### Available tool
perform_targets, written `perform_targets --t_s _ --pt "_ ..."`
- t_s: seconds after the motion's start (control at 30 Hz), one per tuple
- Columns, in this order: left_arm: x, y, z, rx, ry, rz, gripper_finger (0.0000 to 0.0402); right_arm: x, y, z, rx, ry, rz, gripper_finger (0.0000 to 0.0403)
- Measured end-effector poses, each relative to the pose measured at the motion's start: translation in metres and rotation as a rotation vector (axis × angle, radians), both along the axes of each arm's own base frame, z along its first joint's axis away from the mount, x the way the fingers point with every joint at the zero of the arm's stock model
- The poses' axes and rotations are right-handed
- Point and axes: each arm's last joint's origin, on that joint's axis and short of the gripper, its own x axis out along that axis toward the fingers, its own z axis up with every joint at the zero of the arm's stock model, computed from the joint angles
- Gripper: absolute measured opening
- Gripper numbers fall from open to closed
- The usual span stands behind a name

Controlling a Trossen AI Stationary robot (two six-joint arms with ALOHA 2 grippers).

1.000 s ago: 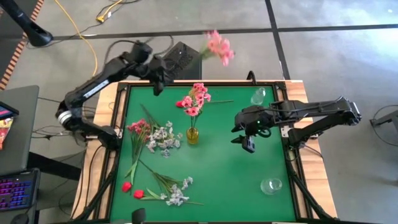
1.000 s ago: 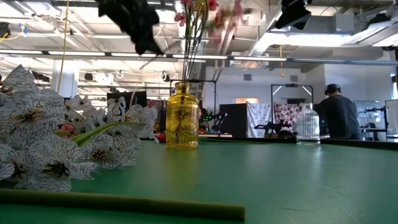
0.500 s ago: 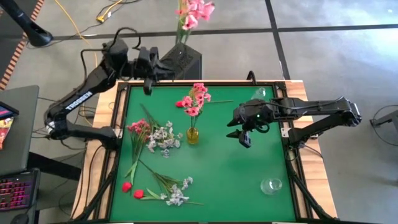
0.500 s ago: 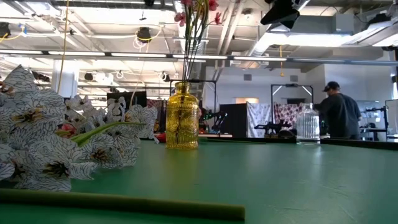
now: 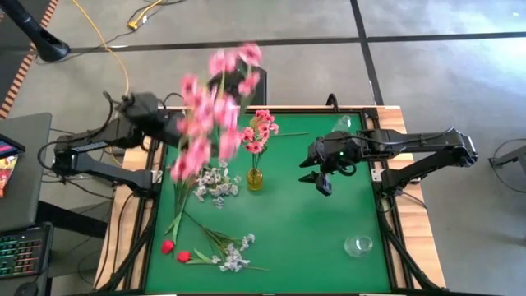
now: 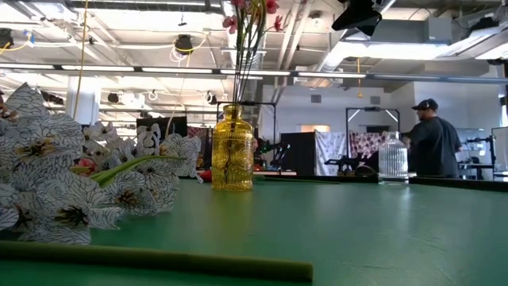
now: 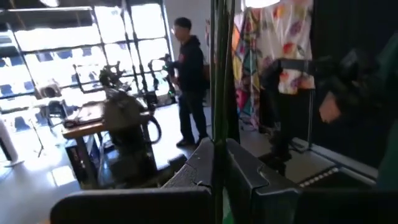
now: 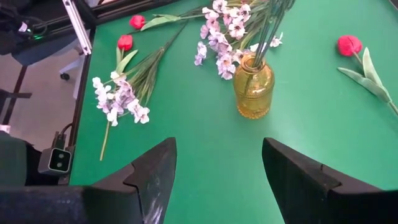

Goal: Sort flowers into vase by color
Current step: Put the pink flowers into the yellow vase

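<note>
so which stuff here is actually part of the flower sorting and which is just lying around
Part of the job:
- pink blossom spray held by the left gripper
- amber glass vase holding pink flowers
- loose white-grey sprays and red buds

Also part of the job, just not in use right now:
- two clear glass vases, empty
- right gripper, open, waiting

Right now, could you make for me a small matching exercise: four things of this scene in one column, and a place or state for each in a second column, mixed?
Things:
1. amber vase
2. pink spray
3. right gripper
4. red buds

Places or states:
A. open, hovering over the mat right of the vase
B. lying near the mat's front left corner
C. held up in the air by the left gripper
D. standing mid-mat with pink flowers in it

Pairs: 1-D, 2-C, 3-A, 4-B
</note>
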Motion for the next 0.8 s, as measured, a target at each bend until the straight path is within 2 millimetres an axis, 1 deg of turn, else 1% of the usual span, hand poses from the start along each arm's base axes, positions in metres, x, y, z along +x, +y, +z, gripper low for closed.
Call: perform_targets --t_s 0.17,0.27,0.4,0.6,0.73,0.8 --pt "0.013 -0.022 -0.027 -0.031 0.062 -0.007 0.0000 0.000 0.004 0.000 0.002 0.000 0.017 0.0265" --pt "0.018 -0.033 -0.044 -0.035 0.049 -0.054 0.0000 0.000 0.007 0.000 0.001 0.000 0.033 0.0265" --pt "0.022 -0.043 -0.065 0.010 0.029 -0.142 0.0000 -0.001 0.011 0.000 0.001 0.000 0.047 0.0265" --pt "0.027 -0.047 -0.098 0.020 0.043 -0.147 0.0000 0.001 0.014 0.003 0.008 -0.034 0.064 0.0265" --pt "0.028 -0.046 -0.118 0.000 0.076 -0.119 0.0000 0.003 0.024 0.008 0.025 -0.096 0.123 0.0265" --pt "0.028 -0.046 -0.126 -0.001 0.095 -0.111 0.0000 0.005 0.030 0.011 0.001 -0.148 0.168 0.0265"
